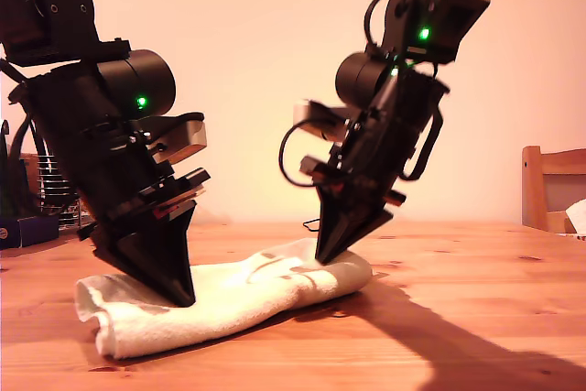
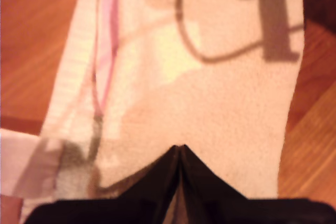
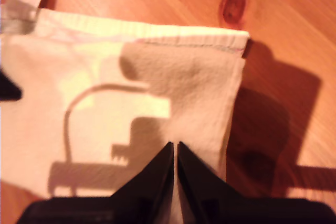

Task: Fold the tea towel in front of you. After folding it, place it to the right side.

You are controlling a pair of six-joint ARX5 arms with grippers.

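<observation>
The tea towel [image 1: 247, 299] lies folded into a long cream strip on the wooden table [image 1: 476, 281]. At its end toward the exterior view's left, my first gripper [image 1: 183, 298] is shut, tips pressed into the cloth. In the first wrist view the towel [image 2: 226, 108] stretches ahead of that gripper [image 2: 181, 148], showing a pink line and a white label tab [image 2: 21, 161]. My second gripper [image 1: 325, 256] is shut on the towel's end toward the exterior view's right. In the second wrist view its tips [image 3: 175, 144] nip the cloth [image 3: 105, 66] near a hemmed corner.
A wooden chair [image 1: 549, 190] stands at the exterior view's right, behind the table. Dark gear and cables [image 1: 27, 226] sit at the exterior view's left edge. Bare wood with the arm's shadow [image 1: 439, 336] spreads to the exterior view's right of the towel.
</observation>
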